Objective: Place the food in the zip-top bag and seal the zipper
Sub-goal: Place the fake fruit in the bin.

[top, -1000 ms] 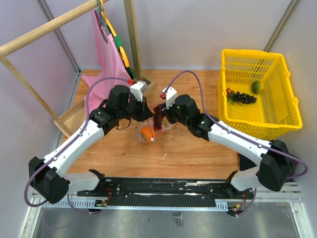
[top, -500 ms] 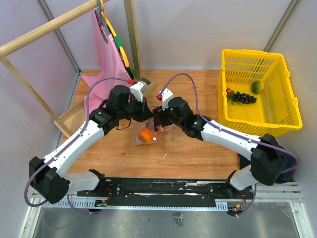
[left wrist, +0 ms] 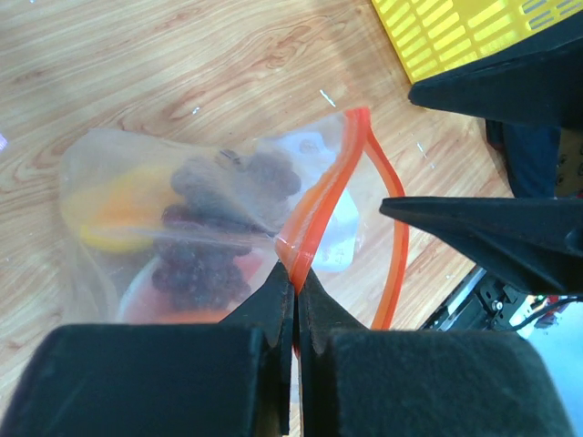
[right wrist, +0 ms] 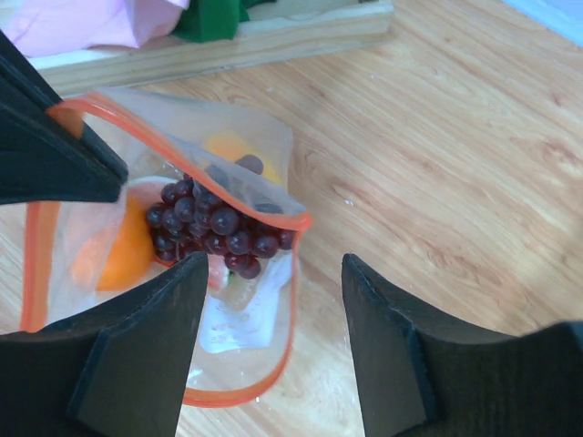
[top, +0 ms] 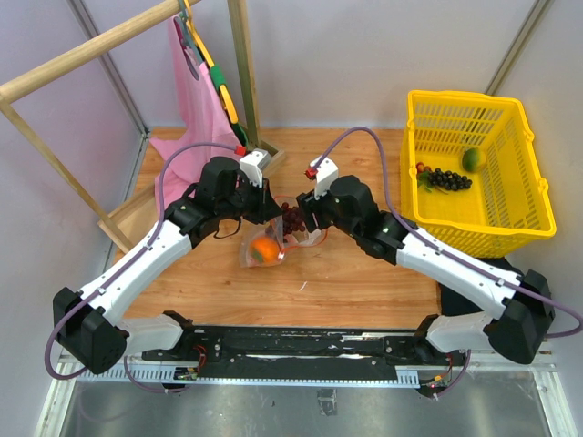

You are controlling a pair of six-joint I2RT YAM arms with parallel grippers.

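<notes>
The clear zip-top bag [top: 271, 244] lies on the wooden table between both arms with its mouth held open. My left gripper [left wrist: 296, 278] is shut on the orange-red zipper [left wrist: 321, 202] strip at the mouth's edge. A dark purple grape bunch [right wrist: 214, 228] sits just inside the mouth, beside an orange fruit [right wrist: 123, 250] and a yellow-orange one [left wrist: 114, 218]. My right gripper [right wrist: 273, 300] hangs open just above the mouth, touching nothing. From above the grape bunch [top: 292, 219] shows between the two grippers.
A yellow basket [top: 465, 94] stands at the right with another grape bunch [top: 446, 179] and a green lime [top: 471, 159] inside. A wooden rack [top: 241, 64] with a pink cloth [top: 196, 100] stands at the back left.
My right gripper has opened, left the grape bunch in the bag's mouth and drawn back a little to the right. The left gripper kept its hold on the zipper edge.
</notes>
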